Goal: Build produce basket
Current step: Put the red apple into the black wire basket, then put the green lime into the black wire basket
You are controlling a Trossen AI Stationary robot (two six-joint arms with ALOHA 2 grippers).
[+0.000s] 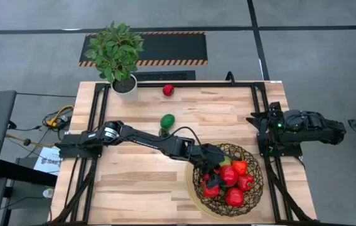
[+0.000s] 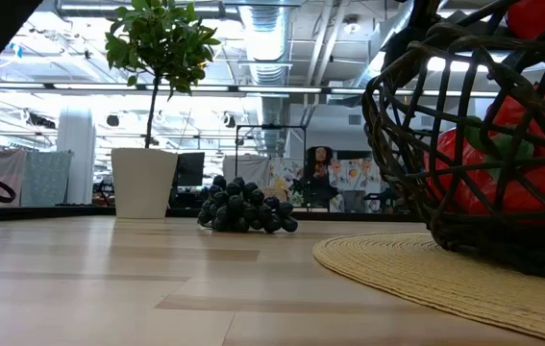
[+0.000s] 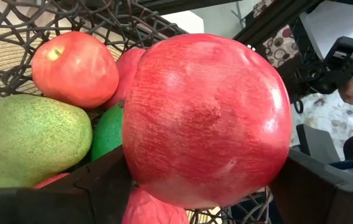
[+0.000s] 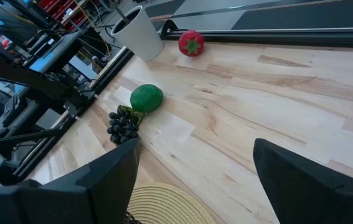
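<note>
Left gripper (image 1: 212, 182) clamps red fruit (image 3: 207, 118) directly above basket (image 1: 253, 164) interior, lower right of high view (release drops it in); right gripper (image 4: 195, 180) wide, idle at right edge

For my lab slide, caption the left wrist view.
Left gripper holds a large red fruit over the basket, above an apple and a green pear.

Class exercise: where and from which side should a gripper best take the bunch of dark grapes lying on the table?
Likely from above, fingers closing across the middle of the dark grape bunch. It lies low and lumpy on the wooden table, and the smooth green fruit crowds one side.
</note>
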